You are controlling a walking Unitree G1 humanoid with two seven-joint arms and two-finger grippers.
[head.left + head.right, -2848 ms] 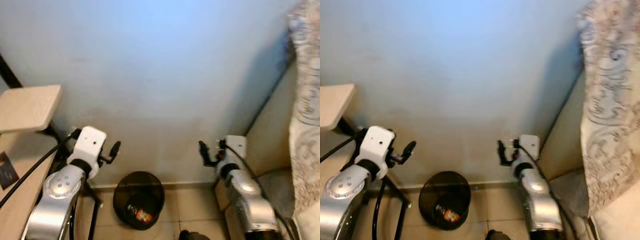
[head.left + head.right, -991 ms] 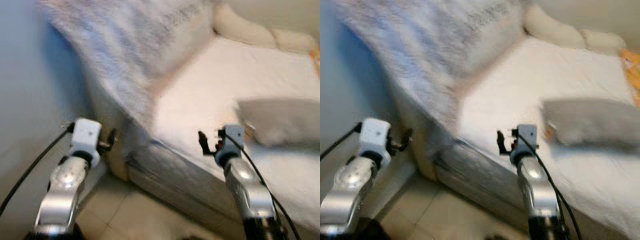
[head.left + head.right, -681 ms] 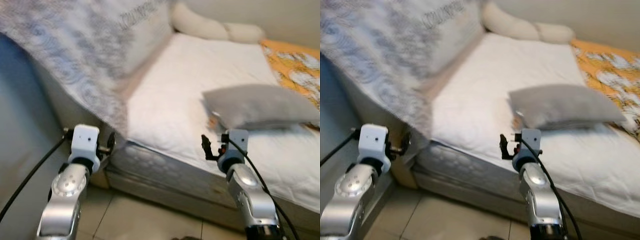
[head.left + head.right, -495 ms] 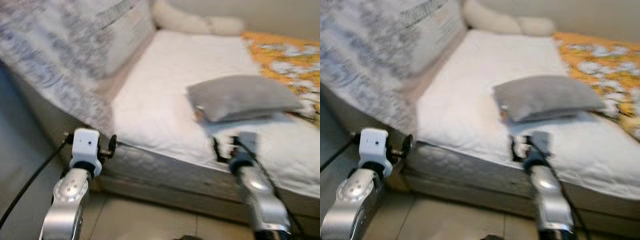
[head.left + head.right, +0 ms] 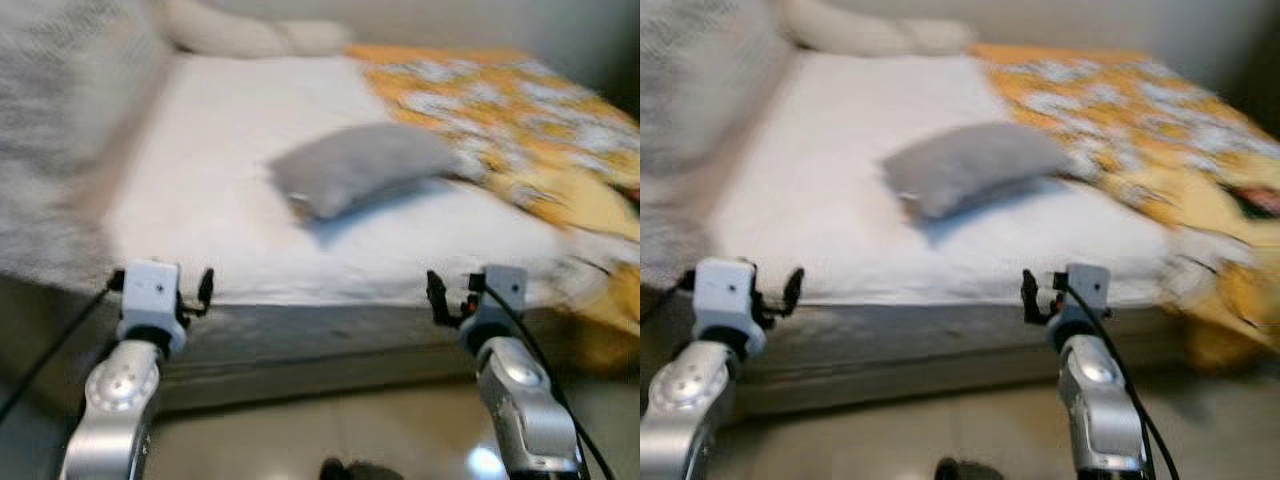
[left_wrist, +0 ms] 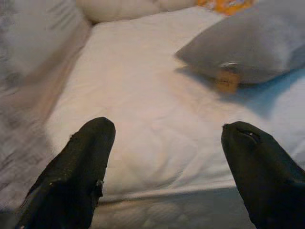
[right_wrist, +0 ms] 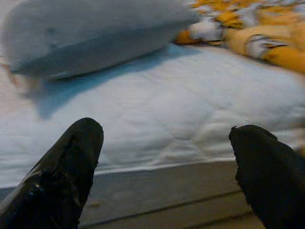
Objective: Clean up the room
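**White mattress ahead, both grippers empty**

White quilted sheet covers the bed [image 5: 230, 170], which runs across the head views; the picture is blurred. A grey pillow [image 5: 360, 168] lies flat on the sheet near the middle of the bed, with a small tan tag at its near edge, seen in the left wrist view [image 6: 227, 80]. Just to the robot's right of the pillow, an orange and yellow patterned blanket [image 5: 520, 130] is bunched over the right part of the bed and spills over its near edge. At the head of the bed, on the far side, lie cream pillows [image 5: 250, 35]. A pale patterned cover [image 5: 60, 120] rises along the left side, too blurred to make out further.

Left gripper [image 5: 205, 288] hangs in the air before the near edge of the mattress, on the left. Its fingers [image 6: 76, 176] stand wide apart with nothing between them. Right gripper [image 5: 436, 297] hangs before the same edge, to the right, fingers [image 7: 62, 167] likewise spread and holding nothing. Neither touches the bed.

Tiled floor [image 5: 300, 430] shows below the mattress edge, between the two silver arms.
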